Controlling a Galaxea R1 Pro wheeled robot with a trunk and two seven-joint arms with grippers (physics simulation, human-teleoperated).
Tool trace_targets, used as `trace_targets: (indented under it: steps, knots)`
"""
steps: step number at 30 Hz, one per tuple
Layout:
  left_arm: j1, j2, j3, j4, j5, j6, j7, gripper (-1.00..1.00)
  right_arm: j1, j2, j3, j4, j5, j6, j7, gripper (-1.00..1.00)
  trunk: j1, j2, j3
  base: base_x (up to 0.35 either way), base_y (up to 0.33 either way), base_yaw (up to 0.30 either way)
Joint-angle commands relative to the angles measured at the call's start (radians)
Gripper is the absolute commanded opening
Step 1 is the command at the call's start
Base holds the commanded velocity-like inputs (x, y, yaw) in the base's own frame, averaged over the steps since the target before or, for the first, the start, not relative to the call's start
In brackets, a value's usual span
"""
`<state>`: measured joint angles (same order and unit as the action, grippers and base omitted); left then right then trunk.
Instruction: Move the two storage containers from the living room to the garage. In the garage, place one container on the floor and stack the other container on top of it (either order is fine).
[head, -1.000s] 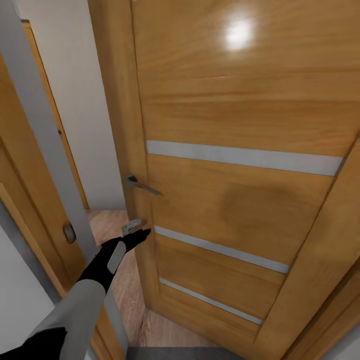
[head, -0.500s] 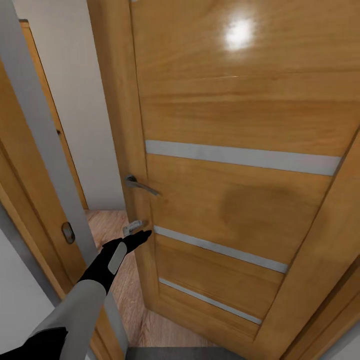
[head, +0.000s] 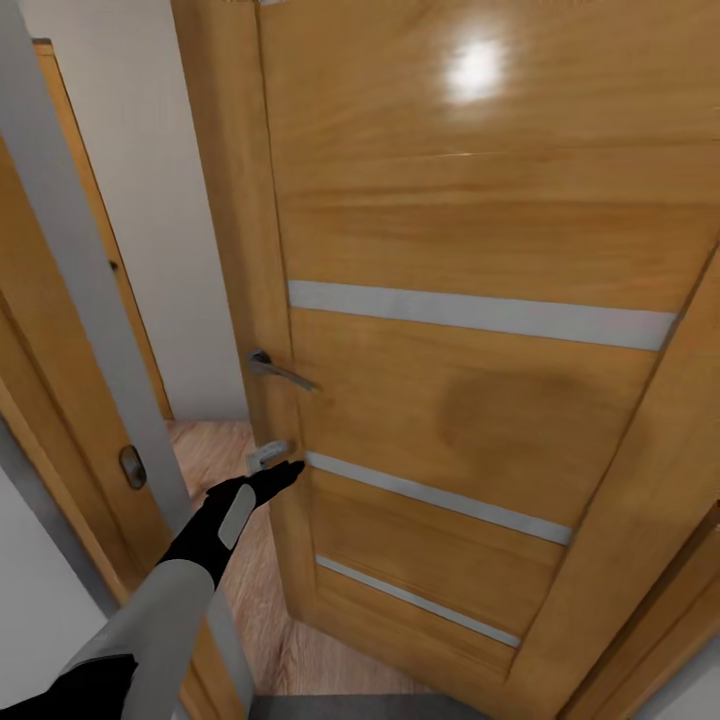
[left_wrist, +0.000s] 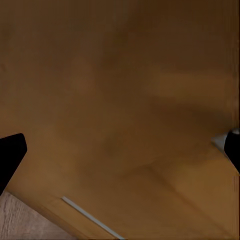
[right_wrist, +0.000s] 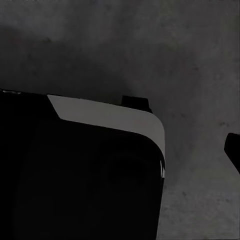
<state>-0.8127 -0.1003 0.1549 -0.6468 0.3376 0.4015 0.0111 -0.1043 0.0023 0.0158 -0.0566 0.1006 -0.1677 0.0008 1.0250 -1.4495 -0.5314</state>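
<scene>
A glossy honey-brown wooden door (head: 480, 330) with three thin pale grey horizontal strips stands close in front of the robot and takes most of the head view. On its left edge sits a grey metal lever handle (head: 280, 370). The left gripper (head: 283, 472), black, at the end of a pale grey forearm, reaches forward from the near left; its tip is at the edge of the door. In the left wrist view the two black fingertips (left_wrist: 11, 152) stand at opposite edges of the picture, wide apart, with only the brown door surface between them, so this pincer is released and grasps nothing.

Left of the door, through the gap, a light wood-plank floor (head: 215, 450) and a white wall (head: 150, 200) are seen farther away. At the near left stands a grey and wooden door frame (head: 75, 300).

The right wrist view looks down on a rough dark-grey concrete floor (right_wrist: 150, 50), with a dark body part of the robot (right_wrist: 75, 175) in front. One black fingertip (right_wrist: 233, 150) shows at the edge; whether the right gripper is released or clenched I cannot tell.
</scene>
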Motion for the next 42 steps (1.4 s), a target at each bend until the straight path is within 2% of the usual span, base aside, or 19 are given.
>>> trace_targets:
  steps: [1, 9, 42]
  knots:
    - [0.000, -0.003, 0.004, -0.002, 0.021, 0.007, -0.002, 1.00, -0.001, 0.000, 0.000, 0.001, 0.007, -0.003, -0.001, 1.00, 0.000, 0.000, 0.000, 0.000, 0.000, -0.185]
    - [0.000, -0.011, 0.003, -0.002, 0.021, 0.007, -0.002, 1.00, -0.001, 0.001, -0.001, 0.001, 0.002, -0.003, -0.001, 1.00, 0.000, 0.000, 0.006, 0.000, 0.000, -0.246]
    - [0.000, -0.012, 0.002, -0.002, 0.021, 0.007, -0.002, 1.00, -0.001, 0.001, 0.002, 0.001, 0.007, -0.003, -0.001, 1.00, 0.000, 0.000, 0.029, 0.000, 0.000, -0.254]
